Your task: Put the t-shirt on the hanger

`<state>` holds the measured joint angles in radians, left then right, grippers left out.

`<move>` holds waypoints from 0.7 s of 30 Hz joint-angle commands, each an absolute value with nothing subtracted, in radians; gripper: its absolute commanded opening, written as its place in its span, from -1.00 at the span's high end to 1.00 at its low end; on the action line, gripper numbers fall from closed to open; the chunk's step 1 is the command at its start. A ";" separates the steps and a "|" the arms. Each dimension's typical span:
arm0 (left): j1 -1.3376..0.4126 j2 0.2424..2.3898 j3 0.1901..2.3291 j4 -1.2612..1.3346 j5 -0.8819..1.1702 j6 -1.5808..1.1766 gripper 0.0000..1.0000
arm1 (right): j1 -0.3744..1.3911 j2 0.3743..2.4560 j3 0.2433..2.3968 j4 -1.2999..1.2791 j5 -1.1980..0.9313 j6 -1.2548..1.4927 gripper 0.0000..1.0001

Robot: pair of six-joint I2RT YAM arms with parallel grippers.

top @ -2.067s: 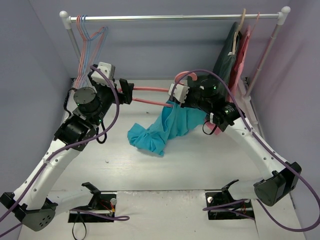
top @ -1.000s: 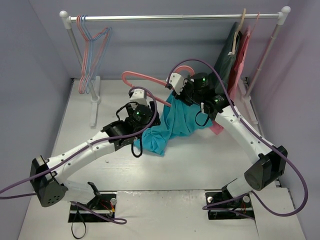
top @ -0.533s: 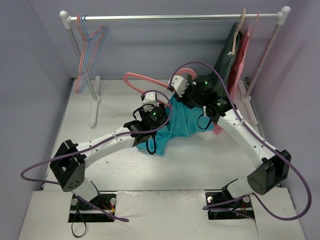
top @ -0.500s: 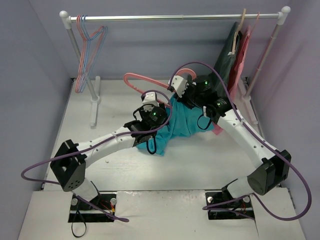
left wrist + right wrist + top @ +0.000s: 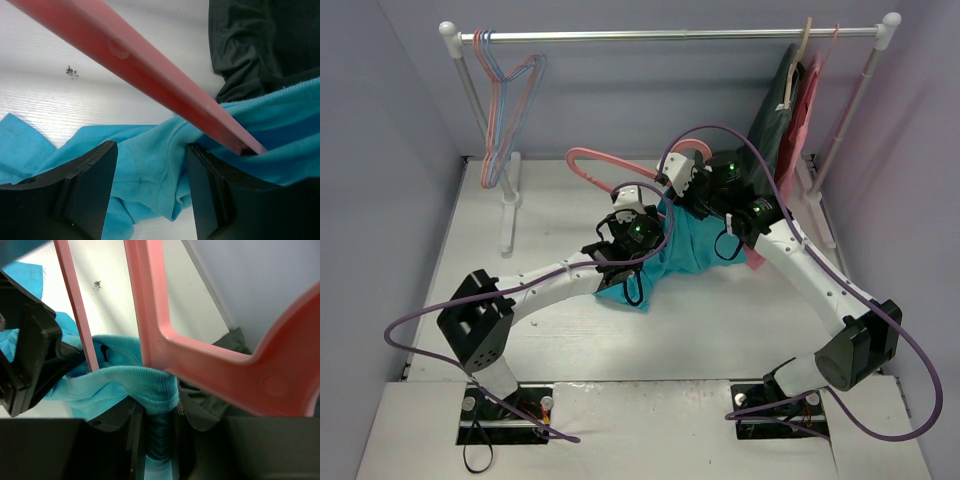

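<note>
noting: left gripper (image 5: 150,150) hangs open, jaws wide, straddling loose folds of the t-shirt (image 5: 125,167); cloth not yet pinched. hanger (image 5: 150,70) crosses just above it, long axis running from the right gripper (image 5: 159,435) out to the far left. right gripper is clamped narrow at the hanger's neck, collar bunched in the same pinch. judgement: left arm is nearer the slack cloth, so the pull lies along that bar.

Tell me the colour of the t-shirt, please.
The t-shirt is plain teal, clearest in the left wrist view.
</note>
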<state>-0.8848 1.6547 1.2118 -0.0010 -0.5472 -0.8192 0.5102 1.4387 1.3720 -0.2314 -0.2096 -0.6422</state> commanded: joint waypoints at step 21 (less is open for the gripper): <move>-0.893 1.638 1.124 0.045 -0.522 -0.850 0.18 | 0.500 1.384 1.384 -0.143 -0.198 -0.620 1.00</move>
<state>-0.8848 1.6833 1.1267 0.0376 -0.5156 -0.8345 0.5098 1.4376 1.3712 -0.2306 -0.2092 -0.6277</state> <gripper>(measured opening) 0.422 0.205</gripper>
